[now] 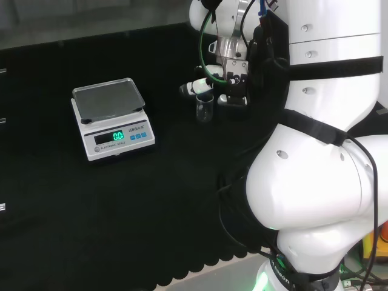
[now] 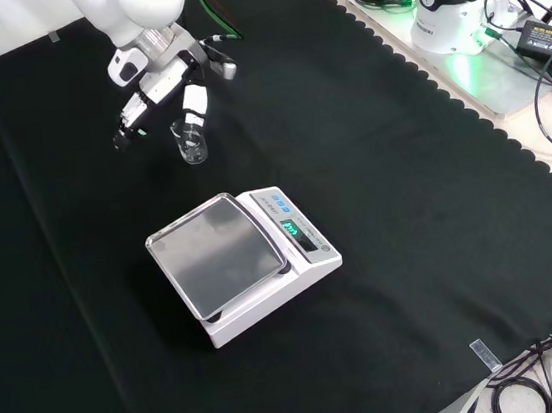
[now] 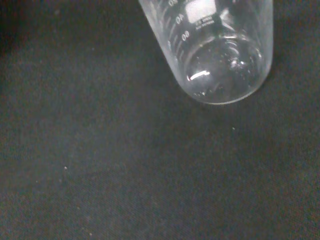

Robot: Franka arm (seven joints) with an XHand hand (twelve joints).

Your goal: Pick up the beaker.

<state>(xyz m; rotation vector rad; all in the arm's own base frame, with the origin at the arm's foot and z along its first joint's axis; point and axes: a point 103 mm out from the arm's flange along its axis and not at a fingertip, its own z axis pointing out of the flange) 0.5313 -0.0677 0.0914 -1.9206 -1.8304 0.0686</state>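
Observation:
A small clear beaker (image 1: pixel 204 110) with printed graduations stands upright on the black cloth, to the right of the scale in the head view. In the front view the beaker (image 2: pixel 190 142) stands beyond the scale, and the hand (image 2: pixel 159 88) hangs just above and behind it. The fingers (image 2: pixel 130 120) are spread and fairly straight, and one white-tipped finger reaches down close to the rim. Whether it touches the glass I cannot tell. In the head view the hand (image 1: pixel 225 83) is right behind the beaker. The wrist view looks down on the beaker's round base (image 3: pixel 222 65), and it seems empty.
A white electronic scale (image 1: pixel 112 119) with a steel pan (image 2: pixel 218 254) and lit green display stands on the cloth. Past the cloth's scalloped edge are the arm's base (image 2: pixel 453 3), cables and a black power brick (image 2: pixel 545 32).

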